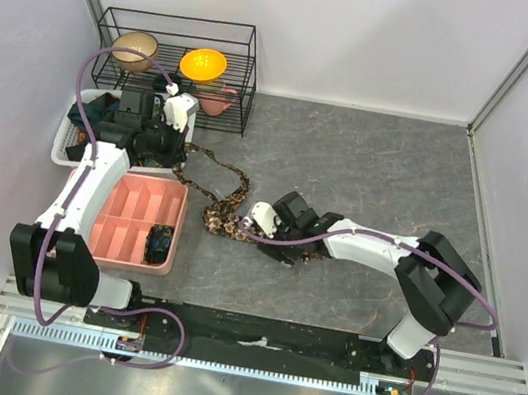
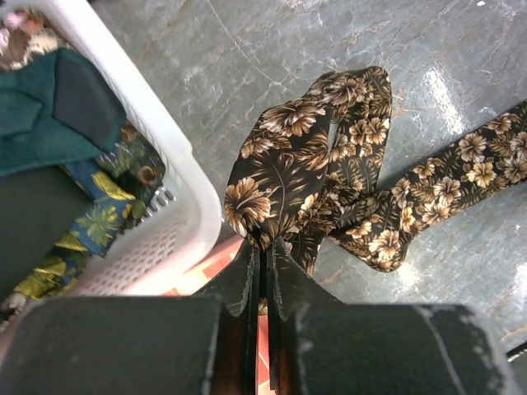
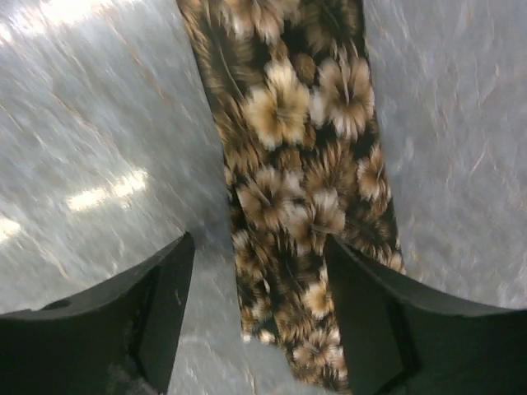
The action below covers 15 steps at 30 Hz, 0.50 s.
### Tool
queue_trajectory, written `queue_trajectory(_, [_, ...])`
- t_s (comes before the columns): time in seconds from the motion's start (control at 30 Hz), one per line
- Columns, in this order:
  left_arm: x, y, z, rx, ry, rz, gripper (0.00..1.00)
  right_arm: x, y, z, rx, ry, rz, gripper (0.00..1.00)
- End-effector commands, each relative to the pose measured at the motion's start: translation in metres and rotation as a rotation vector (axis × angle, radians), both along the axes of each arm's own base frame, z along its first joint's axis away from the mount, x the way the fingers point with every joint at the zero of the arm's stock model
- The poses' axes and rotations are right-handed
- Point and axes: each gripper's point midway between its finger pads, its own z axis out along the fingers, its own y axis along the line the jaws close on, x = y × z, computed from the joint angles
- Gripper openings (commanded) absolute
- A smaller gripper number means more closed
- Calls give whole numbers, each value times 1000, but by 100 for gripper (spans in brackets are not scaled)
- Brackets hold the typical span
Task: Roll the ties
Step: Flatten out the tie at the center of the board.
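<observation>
Straightening step: the floral tie (image 1: 226,201) lies kinked on the desk (image 1: 369,175) beside the pink tray (image 1: 141,202). The left gripper (image 2: 263,251) has its jaws pinched on one end; the right gripper (image 3: 257,255), jaws wide, straddles it (should clamp next).

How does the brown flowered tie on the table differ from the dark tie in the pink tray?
The brown flowered tie lies unrolled, looping across the table; the dark tie is a small coil in a near compartment of the pink tray. The left gripper pinches the brown one; nothing touches the dark one. Both are fabric ties.
</observation>
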Motion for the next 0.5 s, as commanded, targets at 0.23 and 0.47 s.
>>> queue_trajectory(0.23, [-5,-14,26,-98,-25,-22,2,8,-62,-40,-268,-154,-101,0])
queue_trajectory(0.47, [-6,-28,21,-134,3,-108,2,30,-180,12,-242,-133,-344,0])
